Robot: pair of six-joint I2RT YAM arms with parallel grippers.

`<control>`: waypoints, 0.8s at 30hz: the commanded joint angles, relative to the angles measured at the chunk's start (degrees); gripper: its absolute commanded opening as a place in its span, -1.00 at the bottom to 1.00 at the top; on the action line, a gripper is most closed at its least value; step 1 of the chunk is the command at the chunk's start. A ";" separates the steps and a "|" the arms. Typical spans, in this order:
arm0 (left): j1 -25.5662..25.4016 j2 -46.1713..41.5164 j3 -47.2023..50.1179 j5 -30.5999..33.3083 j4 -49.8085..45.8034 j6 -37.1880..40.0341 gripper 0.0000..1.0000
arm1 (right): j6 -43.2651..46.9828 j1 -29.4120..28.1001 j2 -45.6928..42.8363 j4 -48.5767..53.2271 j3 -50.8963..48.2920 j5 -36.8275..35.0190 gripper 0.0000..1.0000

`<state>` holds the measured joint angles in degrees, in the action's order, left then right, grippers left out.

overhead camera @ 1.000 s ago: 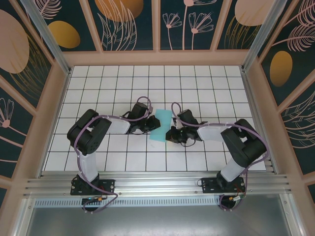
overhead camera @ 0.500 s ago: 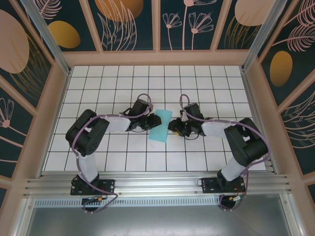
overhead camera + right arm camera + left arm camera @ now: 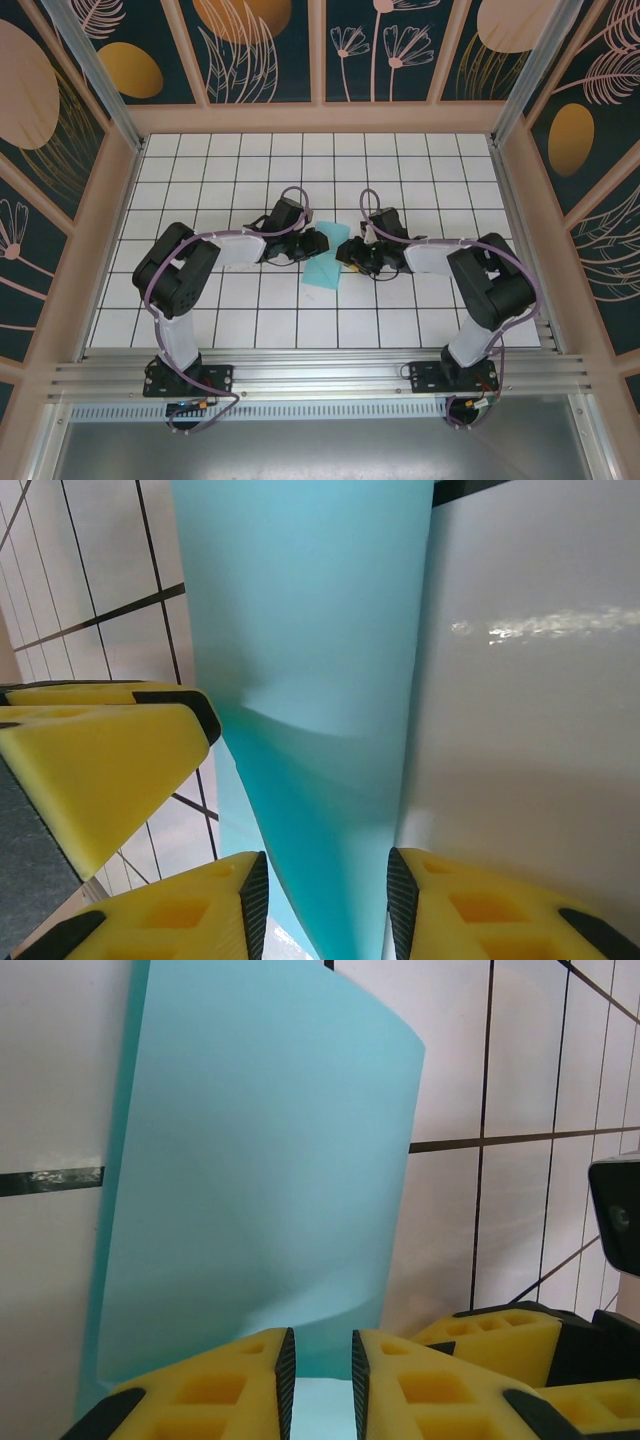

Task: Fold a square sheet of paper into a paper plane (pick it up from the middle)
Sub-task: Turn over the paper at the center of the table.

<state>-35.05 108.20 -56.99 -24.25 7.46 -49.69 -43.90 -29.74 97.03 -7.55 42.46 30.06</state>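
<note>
The square sheet of paper (image 3: 324,266) lies folded over into a narrow teal strip at the table's middle, bowed up instead of flat. My left gripper (image 3: 320,243) is at the strip's far left edge, and my right gripper (image 3: 345,251) faces it from the right. In the left wrist view the paper (image 3: 260,1160) curves up ahead of my left gripper (image 3: 320,1375), whose pads stand slightly apart, open, pinching nothing. The right gripper (image 3: 325,905) is open wider, with the paper's ridge (image 3: 310,630) running between its pads without touching them. A paper plane is out of view.
White grid tiles (image 3: 240,320) cover the table. Pink frame walls (image 3: 120,180) close it in on three sides, and a metal rail (image 3: 320,375) runs along the near edge. The two grippers' yellow fingers (image 3: 100,760) are only a few centimetres apart.
Both grippers were shut on the paper and have opened, the right one wider. Both have shifted slightly toward the far side. The paper stays between them, looking about as wide.
</note>
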 commanded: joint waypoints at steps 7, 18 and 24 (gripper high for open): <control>0.24 0.72 -1.72 1.38 -2.73 2.10 -0.48 | -1.19 -0.50 2.82 -0.83 2.28 -0.40 -0.21; 0.28 2.19 -2.51 1.86 -4.39 3.13 -0.48 | -3.02 -0.76 4.29 -3.25 2.35 1.06 -0.23; 0.29 2.45 -2.42 1.84 -4.40 3.19 -0.48 | -3.50 -0.76 4.40 -3.55 2.40 1.26 -0.24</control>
<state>-35.03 109.69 -58.08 -23.07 4.40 -47.94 -46.72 -29.85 100.14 -9.23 43.79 30.55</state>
